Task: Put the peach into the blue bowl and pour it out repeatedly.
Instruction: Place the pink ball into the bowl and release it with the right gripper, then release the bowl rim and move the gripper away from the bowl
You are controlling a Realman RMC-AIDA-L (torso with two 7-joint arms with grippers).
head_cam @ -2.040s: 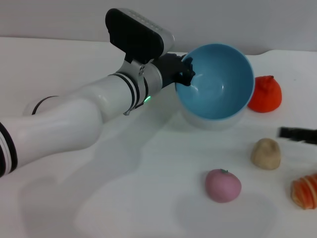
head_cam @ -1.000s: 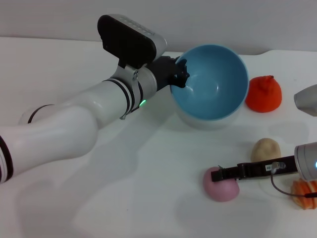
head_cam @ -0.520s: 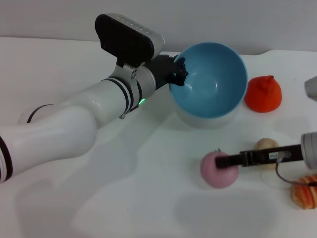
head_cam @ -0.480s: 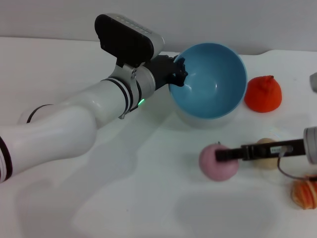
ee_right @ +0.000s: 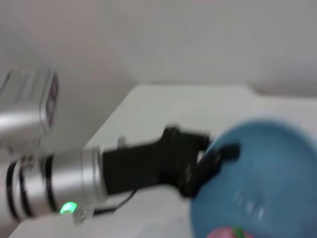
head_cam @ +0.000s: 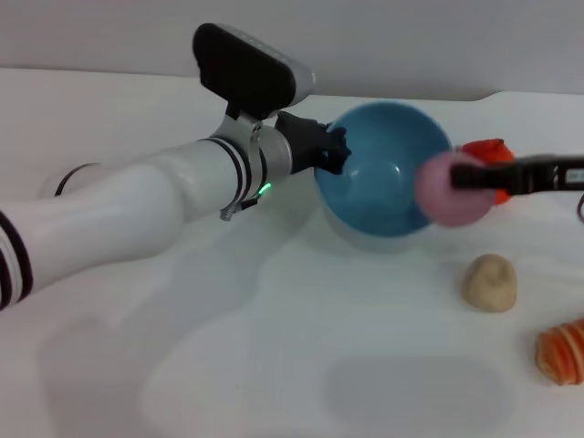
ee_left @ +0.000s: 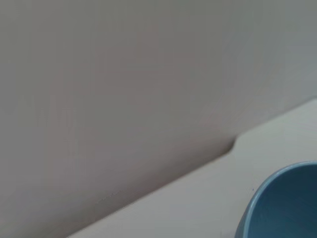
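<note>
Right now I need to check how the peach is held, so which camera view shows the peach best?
The head view: the whole peach shows, shut in the right end effector at the blue bowl's rim. The right wrist view shows only a pink sliver at its edge. The left wrist view shows none of it.

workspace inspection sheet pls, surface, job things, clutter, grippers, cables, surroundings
surface: white table, shadows only on its bare part.
job's things: blue bowl tilted, mouth toward the camera, nothing inside; peach held in the air at the bowl's right rim.
clutter: beige lumpy item, orange-red fruit behind the peach, orange striped item at the right edge.
grippers: left gripper shut on the bowl's left rim; right gripper shut on the peach, reaching in from the right.
cables: thin dark cable by the right arm.
surroundings: plain grey wall behind the table.
</note>
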